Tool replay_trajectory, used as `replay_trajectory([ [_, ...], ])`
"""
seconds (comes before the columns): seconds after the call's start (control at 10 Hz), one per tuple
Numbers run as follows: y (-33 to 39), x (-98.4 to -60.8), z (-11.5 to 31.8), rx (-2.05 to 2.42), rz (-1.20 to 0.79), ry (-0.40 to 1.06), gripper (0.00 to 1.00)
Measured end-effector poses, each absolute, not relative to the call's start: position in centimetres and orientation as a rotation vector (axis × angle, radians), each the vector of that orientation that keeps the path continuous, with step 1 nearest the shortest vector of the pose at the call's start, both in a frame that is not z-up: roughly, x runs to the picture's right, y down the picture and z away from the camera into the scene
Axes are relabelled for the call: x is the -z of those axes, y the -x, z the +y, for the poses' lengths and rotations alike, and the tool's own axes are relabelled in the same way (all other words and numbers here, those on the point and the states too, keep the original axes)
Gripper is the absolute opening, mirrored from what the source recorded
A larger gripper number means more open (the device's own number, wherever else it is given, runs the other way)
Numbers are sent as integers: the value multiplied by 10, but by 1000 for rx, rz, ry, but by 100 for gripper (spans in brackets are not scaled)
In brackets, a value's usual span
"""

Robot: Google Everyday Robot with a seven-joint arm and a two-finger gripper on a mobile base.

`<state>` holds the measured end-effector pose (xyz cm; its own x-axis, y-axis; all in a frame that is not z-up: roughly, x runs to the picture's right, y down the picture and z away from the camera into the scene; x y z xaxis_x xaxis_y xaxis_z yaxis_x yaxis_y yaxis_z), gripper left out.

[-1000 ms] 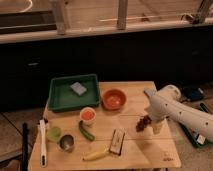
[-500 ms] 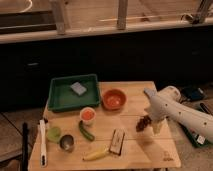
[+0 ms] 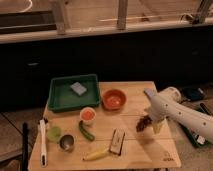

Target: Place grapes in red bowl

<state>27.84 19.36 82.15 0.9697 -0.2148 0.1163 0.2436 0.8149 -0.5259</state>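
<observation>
The grapes (image 3: 143, 123), a small dark red-purple bunch, lie on the right part of the wooden table (image 3: 137, 91). My gripper (image 3: 150, 125) is at the end of the white arm that reaches in from the right. It is down at the grapes and open, with a pale finger (image 3: 158, 127) just right of the bunch. The red bowl (image 3: 113, 99) stands empty near the table's back middle, left of the gripper and farther back.
A green tray (image 3: 56, 100) holding a sponge (image 3: 78, 88) sits at the back left. In front are a white cup with orange inside (image 3: 87, 115), a green cucumber (image 3: 86, 131), a metal cup (image 3: 66, 142), a banana (image 3: 96, 154), a small box (image 3: 117, 141) and a white utensil (image 3: 42, 142).
</observation>
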Motion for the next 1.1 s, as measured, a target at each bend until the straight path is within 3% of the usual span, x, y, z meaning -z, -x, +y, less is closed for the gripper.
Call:
replay_trajectory([
  [1.1,-277,-836,201,287,-96,551,80],
])
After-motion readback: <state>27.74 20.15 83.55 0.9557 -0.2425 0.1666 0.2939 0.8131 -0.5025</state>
